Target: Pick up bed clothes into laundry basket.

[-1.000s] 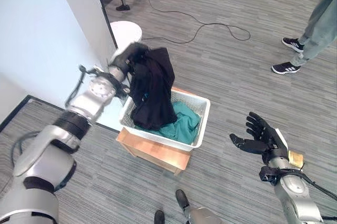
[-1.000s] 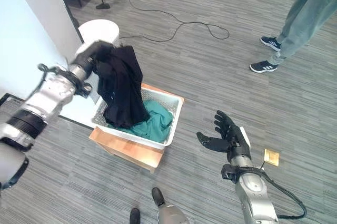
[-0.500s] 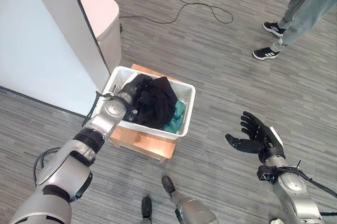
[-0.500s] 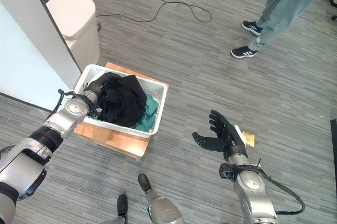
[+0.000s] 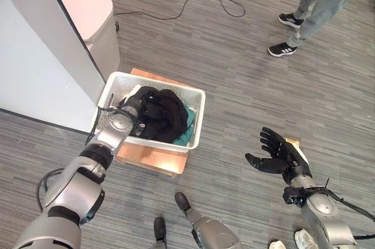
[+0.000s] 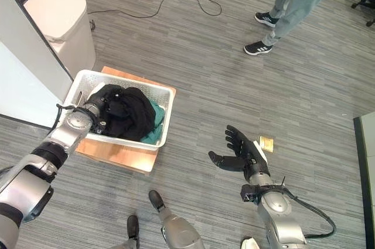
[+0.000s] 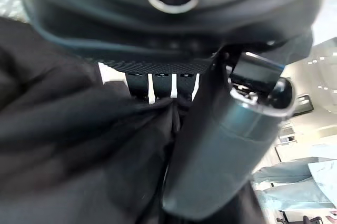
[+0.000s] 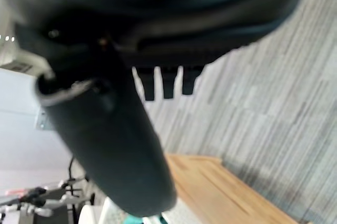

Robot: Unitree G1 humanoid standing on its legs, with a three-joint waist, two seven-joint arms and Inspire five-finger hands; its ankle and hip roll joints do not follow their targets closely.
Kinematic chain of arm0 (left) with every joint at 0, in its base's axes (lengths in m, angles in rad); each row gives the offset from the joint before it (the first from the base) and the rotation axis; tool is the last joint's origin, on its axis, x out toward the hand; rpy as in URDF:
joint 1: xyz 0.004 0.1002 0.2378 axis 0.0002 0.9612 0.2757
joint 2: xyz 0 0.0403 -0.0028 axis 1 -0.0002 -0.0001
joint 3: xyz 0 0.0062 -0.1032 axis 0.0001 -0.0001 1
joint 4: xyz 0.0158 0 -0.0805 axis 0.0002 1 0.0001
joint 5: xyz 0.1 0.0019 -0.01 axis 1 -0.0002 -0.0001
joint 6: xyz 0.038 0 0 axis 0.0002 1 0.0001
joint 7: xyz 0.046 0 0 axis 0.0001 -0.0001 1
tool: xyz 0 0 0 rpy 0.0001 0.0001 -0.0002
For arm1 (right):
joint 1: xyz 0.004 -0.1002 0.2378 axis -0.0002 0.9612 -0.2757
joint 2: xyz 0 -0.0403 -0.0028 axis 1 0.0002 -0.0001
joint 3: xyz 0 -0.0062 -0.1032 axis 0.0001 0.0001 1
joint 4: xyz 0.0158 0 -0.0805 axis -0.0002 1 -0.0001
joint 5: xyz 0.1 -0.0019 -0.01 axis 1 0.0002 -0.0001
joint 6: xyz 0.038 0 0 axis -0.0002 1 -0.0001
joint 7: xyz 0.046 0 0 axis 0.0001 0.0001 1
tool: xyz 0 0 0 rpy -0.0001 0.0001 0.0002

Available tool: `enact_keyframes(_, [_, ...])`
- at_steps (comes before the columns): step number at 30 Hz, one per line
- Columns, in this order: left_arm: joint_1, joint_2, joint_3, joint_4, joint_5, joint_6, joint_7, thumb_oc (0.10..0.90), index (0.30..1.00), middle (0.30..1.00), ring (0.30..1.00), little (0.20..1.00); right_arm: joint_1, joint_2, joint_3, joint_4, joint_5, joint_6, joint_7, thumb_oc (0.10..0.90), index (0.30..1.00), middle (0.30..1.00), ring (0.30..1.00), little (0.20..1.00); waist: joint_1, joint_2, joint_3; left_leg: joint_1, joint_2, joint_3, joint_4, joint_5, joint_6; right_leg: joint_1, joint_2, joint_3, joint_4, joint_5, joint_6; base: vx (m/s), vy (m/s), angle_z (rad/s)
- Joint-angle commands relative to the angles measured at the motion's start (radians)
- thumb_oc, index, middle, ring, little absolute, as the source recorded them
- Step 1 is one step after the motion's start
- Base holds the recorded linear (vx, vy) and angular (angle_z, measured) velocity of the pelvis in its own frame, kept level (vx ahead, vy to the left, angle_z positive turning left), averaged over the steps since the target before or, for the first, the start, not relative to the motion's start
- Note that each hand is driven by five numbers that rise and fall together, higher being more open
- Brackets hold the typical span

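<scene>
Nearest of all, well to the right of the laundry basket, the right hand hovers above the floor with its fingers spread and nothing in it, much as it did a second ago. The basket is white and sits on a low wooden stand. Inside it the black garment now lies bunched on top of a teal garment; a second ago that black piece hung full length from the raised left hand above the basket, so it has been lowered in. The left hand is down inside the basket at its left end, against the cloth, and its wrist view shows dark fabric bunched against the fingers (whether they still clench it or have let go, I cannot tell). Judging from this, the deposit is as good as done, and the hand needs only to part cleanly from the cloth. Beyond the basket stands a white bin, and farther off a person's legs.
</scene>
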Motion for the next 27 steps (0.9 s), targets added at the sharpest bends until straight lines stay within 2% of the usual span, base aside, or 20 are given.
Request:
enact_keyframes(1, [-0.280, 0.125, -0.064, -0.134, -0.038, -0.096, -0.021, 0.800, 0.900, 0.900, 0.900, 0.900, 0.003, -0.085, -0.113, -0.079, 0.004, -0.053, 0.029, 0.800, 0.900, 0.900, 0.900, 0.900, 0.045, 0.040, -0.088, 0.006, 0.026, -0.054, 0.000, -0.023, -0.034, 0.088, -0.048, -0.043, 0.002, -0.155, 0.117, 0.04, 0.006, 0.08])
enact_keyframes(3, [-0.313, 0.215, -0.124, -0.219, -0.089, -0.109, -0.073, 0.800, 0.900, 0.900, 0.900, 0.900, 0.007, -0.090, -0.112, -0.084, 0.014, -0.053, 0.043, 0.800, 0.900, 0.900, 0.900, 0.900, 0.066, 0.066, -0.099, 0.010, 0.020, -0.067, 0.000, -0.021, -0.034, 0.098, -0.057, -0.056, 0.002, -0.158, 0.119, 0.04, 0.003, 0.22])
enact_keyframes(5, [-0.329, 0.257, -0.147, -0.254, -0.102, -0.111, -0.080, 0.800, 0.900, 0.900, 0.900, 0.900, 0.011, -0.087, -0.114, -0.089, 0.013, -0.053, 0.047, 0.800, 0.900, 0.900, 0.900, 0.900, 0.069, 0.070, -0.102, 0.013, 0.018, -0.073, 0.000, -0.021, -0.034, 0.103, -0.061, -0.063, 0.002, -0.160, 0.121, 0.03, 0.001, 0.22])
enact_keyframes(6, [-0.353, 0.347, -0.172, -0.320, -0.137, -0.133, -0.091, 0.800, 0.900, 0.900, 0.900, 0.900, 0.029, -0.084, -0.115, -0.095, 0.003, -0.054, 0.059, 0.800, 0.900, 0.900, 0.900, 0.900, 0.089, 0.086, -0.114, 0.014, 0.012, -0.086, 0.000, -0.018, -0.035, 0.110, -0.068, -0.075, 0.002, -0.163, 0.122, 0.02, -0.006, 0.21])
enact_keyframes(7, [-0.353, 0.351, -0.173, -0.323, -0.138, -0.131, -0.091, 0.800, 0.900, 0.900, 0.900, 0.900, 0.029, -0.082, -0.114, -0.096, 0.003, -0.053, 0.059, 0.800, 0.900, 0.900, 0.900, 0.900, 0.086, 0.084, -0.113, 0.014, 0.012, -0.088, 0.000, -0.017, -0.035, 0.110, -0.068, -0.078, 0.002, -0.164, 0.122, 0.04, 0.000, 0.28])
enact_keyframes(8, [-0.359, 0.431, -0.172, -0.396, -0.168, -0.155, -0.090, 0.800, 0.900, 0.900, 0.900, 0.900, 0.043, -0.079, -0.119, -0.104, -0.008, -0.057, 0.064, 0.800, 0.900, 0.900, 0.900, 0.900, 0.104, 0.093, -0.123, 0.014, 0.009, -0.098, 0.000, -0.015, -0.037, 0.114, -0.075, -0.090, 0.002, -0.166, 0.125, 0.02, 0.006, 0.29])
enact_keyframes(9, [-0.357, 0.434, -0.171, -0.399, -0.169, -0.154, -0.089, 0.800, 0.900, 0.900, 0.900, 0.900, 0.042, -0.078, -0.117, -0.105, -0.008, -0.057, 0.064, 0.800, 0.900, 0.900, 0.900, 0.900, 0.101, 0.092, -0.123, 0.014, 0.008, -0.100, 0.000, -0.014, -0.037, 0.115, -0.075, -0.092, 0.002, -0.166, 0.125, 0.03, -0.002, 0.25])
enact_keyframes(11, [-0.353, 0.518, -0.143, -0.480, -0.198, -0.184, -0.072, 0.800, 0.900, 0.900, 0.900, 0.900, 0.054, -0.071, -0.136, -0.114, -0.019, -0.061, 0.063, 0.800, 0.900, 0.900, 0.900, 0.900, 0.125, 0.095, -0.135, 0.015, 0.005, -0.108, 0.000, -0.012, -0.038, 0.121, -0.082, -0.107, 0.002, -0.169, 0.128, 0.03, -0.009, 0.23])
enact_keyframes(13, [-0.235, 0.573, 0.015, -0.575, -0.270, -0.220, -0.035, 0.800, 0.900, 0.900, 0.900, 0.900, 0.064, -0.063, -0.164, -0.143, -0.032, -0.068, 0.055, 0.800, 0.900, 0.900, 0.900, 0.900, 0.143, 0.094, -0.143, 0.017, 0.000, -0.122, 0.000, -0.012, -0.038, 0.129, -0.089, -0.129, 0.002, -0.173, 0.129, 0.03, 0.000, 0.25])
enact_keyframes(14, [-0.168, 0.586, 0.112, -0.610, -0.321, -0.256, -0.007, 0.800, 0.900, 0.900, 0.900, 0.900, 0.060, -0.039, -0.185, -0.153, -0.040, -0.077, 0.045, 0.800, 0.900, 0.900, 0.900, 0.900, 0.171, 0.075, -0.146, 0.016, -0.002, -0.129, 0.000, -0.012, -0.038, 0.131, -0.091, -0.140, 0.002, -0.174, 0.128, -0.01, -0.002, 0.29])
enact_keyframes(15, [0.082, 0.577, 0.333, -0.728, -0.340, -0.261, 0.000, 0.800, 0.900, 0.900, 0.900, 0.900, 0.043, -0.039, -0.195, -0.170, -0.052, -0.082, 0.029, 0.800, 0.900, 0.900, 0.900, 0.900, 0.196, 0.073, -0.154, 0.012, -0.008, -0.139, 0.000, -0.002, -0.039, 0.132, -0.097, -0.150, 0.002, -0.166, 0.126, 0.02, 0.000, 0.20])
enact_keyframes(16, [0.116, 0.576, 0.364, -0.741, -0.338, -0.258, 0.000, 0.800, 0.900, 0.900, 0.900, 0.900, 0.042, -0.047, -0.190, -0.171, -0.052, -0.082, 0.029, 0.800, 0.900, 0.900, 0.900, 0.900, 0.190, 0.081, -0.158, 0.017, -0.007, -0.138, 0.000, -0.012, -0.036, 0.137, -0.096, -0.150, 0.002, -0.176, 0.125, 0.00, 0.010, 0.15])
enact_keyframes(17, [0.402, 0.554, 0.604, -0.845, -0.312, -0.271, 0.002, 0.800, 0.900, 0.900, 0.900, 0.900, -0.004, -0.035, -0.207, -0.202, -0.063, -0.085, 0.021, 0.800, 0.900, 0.900, 0.900, 0.900, 0.236, 0.068, -0.168, 0.016, -0.010, -0.146, 0.000, -0.006, -0.035, 0.141, -0.101, -0.168, 0.002, -0.169, 0.120, 0.02, 0.021, 0.15])
enact_keyframes(19, [0.667, 0.403, 0.836, -0.912, -0.340, -0.283, 0.018, 0.800, 0.900, 0.900, 0.900, 0.900, -0.090, -0.031, -0.165, -0.223, -0.059, -0.093, 0.009, 0.800, 0.900, 0.900, 0.900, 0.900, 0.256, 0.069, -0.167, 0.027, -0.010, -0.151, 0.000, -0.011, -0.028, 0.148, -0.106, -0.178, 0.027, -0.172, 0.112, -0.02, 0.022, 0.08])
enact_keyframes(20, [0.682, 0.400, 0.850, -0.918, -0.340, -0.281, 0.018, 0.800, 0.900, 0.900, 0.900, 0.900, -0.093, -0.034, -0.158, -0.222, -0.059, -0.093, 0.009, 0.800, 0.900, 0.900, 0.900, 0.900, 0.250, 0.072, -0.169, 0.027, -0.010, -0.150, 0.000, -0.015, -0.027, 0.149, -0.105, -0.178, 0.027, -0.175, 0.111, 0.00, 0.000, 0.00])
enact_keyframes(23, [0.891, 0.093, 0.974, -0.946, -0.384, -0.281, 0.012, 0.800, 0.900, 0.900, 0.900, 0.900, -0.209, 0.023, -0.087, -0.261, -0.059, -0.092, 0.014, 0.800, 0.900, 0.900, 0.900, 0.900, 0.321, 0.075, -0.150, 0.046, -0.011, -0.176, 0.000, -0.020, -0.004, 0.070, -0.100, -0.207, 0.220, -0.209, 0.110, -0.03, 0.064, 0.13])
enact_keyframes(24, [0.922, 0.001, 0.968, -0.936, -0.412, -0.272, -0.002, 0.800, 0.900, 0.900, 0.900, 0.900, -0.210, 0.047, -0.082, -0.279, -0.057, -0.088, 0.023, 0.800, 0.900, 0.900, 0.900, 0.900, 0.337, 0.081, -0.138, 0.050, -0.018, -0.206, 0.000, -0.014, 0.001, 0.041, -0.102, -0.211, 0.303, -0.223, 0.117, 0.00, 0.050, 0.33])
enact_keyframes(25, [0.980, -0.136, 0.917, -0.910, -0.441, -0.248, -0.035, 0.800, 0.900, 0.900, 0.900, 0.900, -0.177, 0.089, -0.095, -0.295, -0.070, -0.082, 0.032, 0.800, 0.900, 0.900, 0.900, 0.900, 0.343, 0.091, -0.127, 0.055, -0.039, -0.303, 0.004, 0.004, -0.001, 0.013, -0.094, -0.185, 0.401, -0.241, 0.118, 0.06, 0.024, 0.73])
enact_keyframes(26, [0.999, -0.185, 0.880, -0.893, -0.458, -0.233, -0.056, 0.800, 0.900, 0.900, 0.900, 0.900, -0.154, 0.100, -0.109, -0.313, -0.083, -0.080, 0.042, 0.800, 0.900, 0.900, 0.900, 0.900, 0.331, 0.094, -0.131, 0.058, -0.053, -0.364, 0.003, 0.012, -0.004, 0.016, -0.061, -0.133, 0.424, -0.276, 0.107, 0.05, -0.005, 1.19])
enact_keyframes(27, [1.000, -0.187, 0.878, -0.894, -0.458, -0.233, -0.057, 0.800, 0.900, 0.900, 0.900, 0.900, -0.151, 0.099, -0.111, -0.316, -0.084, -0.079, 0.043, 0.800, 0.900, 0.900, 0.900, 0.900, 0.328, 0.096, -0.133, 0.054, -0.054, -0.369, 0.002, 0.018, -0.006, 0.013, -0.062, -0.137, 0.423, -0.271, 0.108, 0.03, -0.002, 2.06])
